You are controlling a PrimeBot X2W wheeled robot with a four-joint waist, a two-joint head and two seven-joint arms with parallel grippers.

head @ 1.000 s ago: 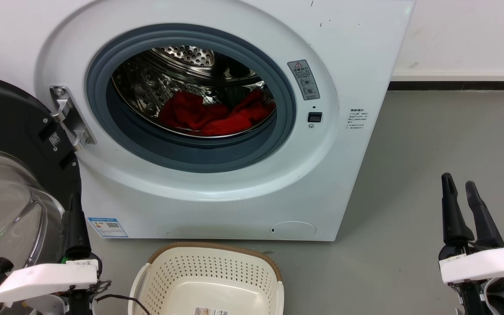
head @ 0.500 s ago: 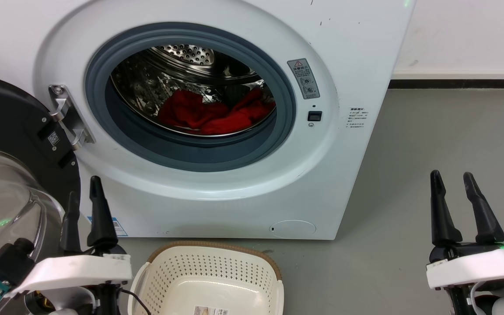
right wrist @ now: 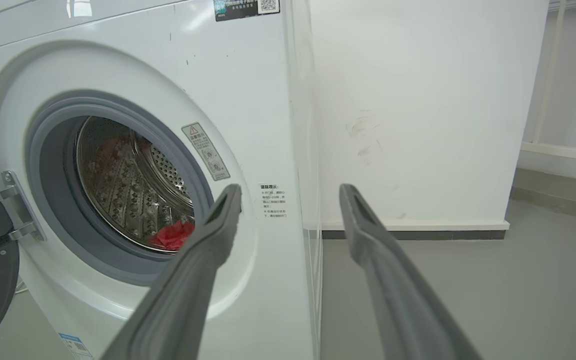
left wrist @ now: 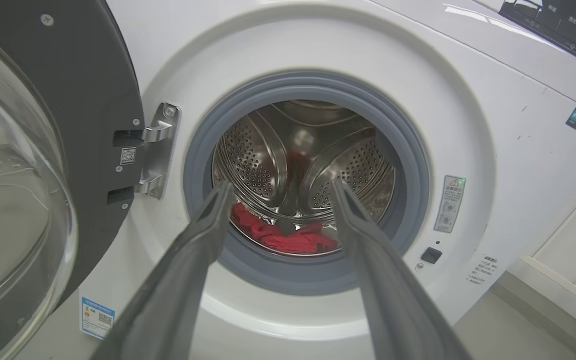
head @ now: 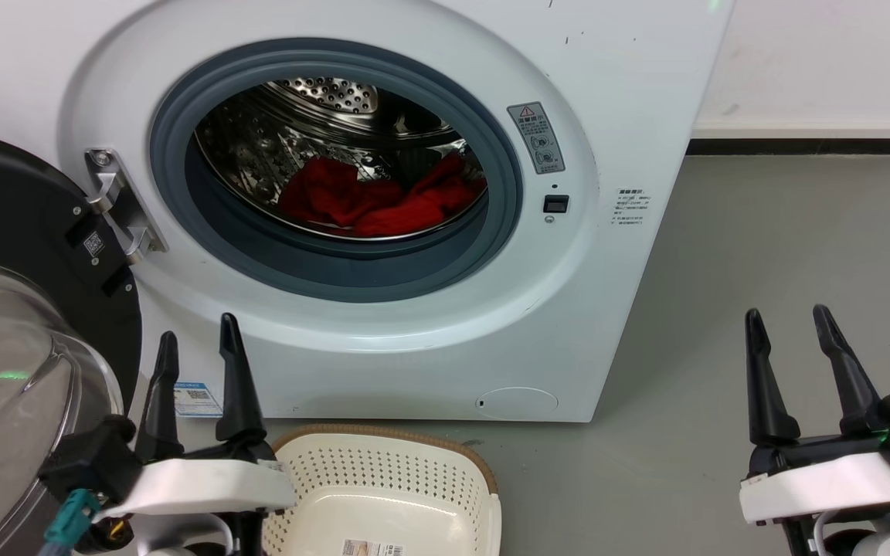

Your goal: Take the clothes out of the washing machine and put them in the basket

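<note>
Head view: left claw (head: 199,327), right claw (head: 786,311) spread wide, empty.

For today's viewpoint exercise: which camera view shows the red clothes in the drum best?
The head view: the clothes lie open to it across the drum floor. The left wrist view shows a thinner strip over the grey seal; the right wrist view, a small patch at the drum's edge.

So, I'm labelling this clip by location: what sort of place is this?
Probably a laundry corner or test room: a front-loading washing machine on bare grey floor against a plain white wall, a basket before it.
</note>
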